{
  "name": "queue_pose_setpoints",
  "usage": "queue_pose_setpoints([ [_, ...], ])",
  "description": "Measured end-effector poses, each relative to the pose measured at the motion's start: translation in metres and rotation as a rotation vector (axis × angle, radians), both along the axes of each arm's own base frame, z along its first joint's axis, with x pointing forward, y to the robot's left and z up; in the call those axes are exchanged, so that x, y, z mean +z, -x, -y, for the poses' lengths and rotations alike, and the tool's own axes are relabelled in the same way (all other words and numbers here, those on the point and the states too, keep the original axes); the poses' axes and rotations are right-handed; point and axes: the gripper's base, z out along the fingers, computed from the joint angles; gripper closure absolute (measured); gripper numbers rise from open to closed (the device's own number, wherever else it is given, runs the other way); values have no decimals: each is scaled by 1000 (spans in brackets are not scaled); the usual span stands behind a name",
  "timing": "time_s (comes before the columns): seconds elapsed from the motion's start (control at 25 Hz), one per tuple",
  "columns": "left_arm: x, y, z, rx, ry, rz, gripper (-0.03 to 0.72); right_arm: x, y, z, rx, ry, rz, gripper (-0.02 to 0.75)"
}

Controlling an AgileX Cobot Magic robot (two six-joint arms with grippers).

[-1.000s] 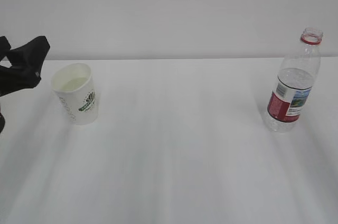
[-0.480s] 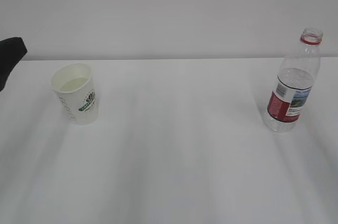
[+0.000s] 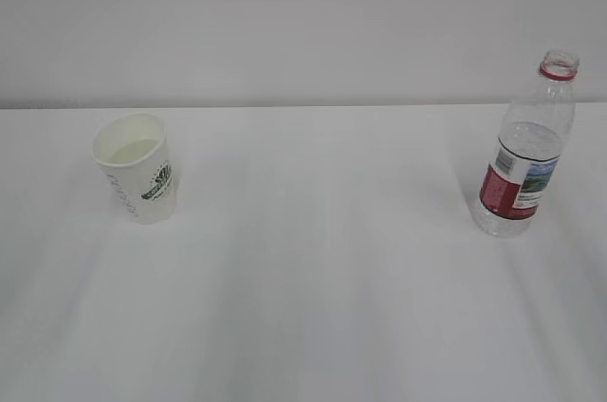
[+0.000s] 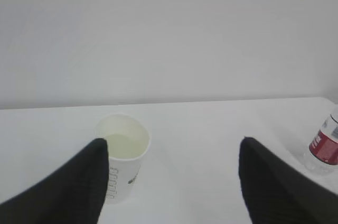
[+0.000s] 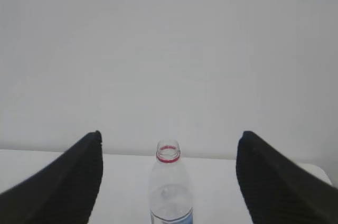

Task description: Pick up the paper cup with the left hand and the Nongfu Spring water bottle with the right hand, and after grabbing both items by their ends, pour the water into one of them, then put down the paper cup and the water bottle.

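Both jaws spread, holding nothing, white paper cup (image 3: 137, 167) w/ green logo, clear uncapped bottle (image 3: 527, 149), red-white label

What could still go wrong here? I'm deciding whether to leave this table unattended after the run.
1. The paper cup stands free with liquid in it, and the open left gripper is pointed just past it; a careless move might tip it.
2. The Nongfu Spring water bottle is uncapped and tall, with the open right gripper facing it; a nudge could topple and spill it.
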Motion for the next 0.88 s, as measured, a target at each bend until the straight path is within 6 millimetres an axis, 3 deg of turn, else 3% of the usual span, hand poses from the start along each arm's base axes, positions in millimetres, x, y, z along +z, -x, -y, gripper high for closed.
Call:
queue_pose_setpoints([
  [0.28,15,28,-6,-55,-33,-71,167,-3,44,6,-6,0,17,145],
  [0.52,35,49,-11,-93,-73,-121,174,8,78,11,-20,9,10,145],
  [0.68,47,59,-15,-102,-109,-137,180,14,94,15,-35,24,-65,145],
  [0.88,45,72,-19,-114,-129,-170,182,13,109,17,-46,37,-206,145],
])
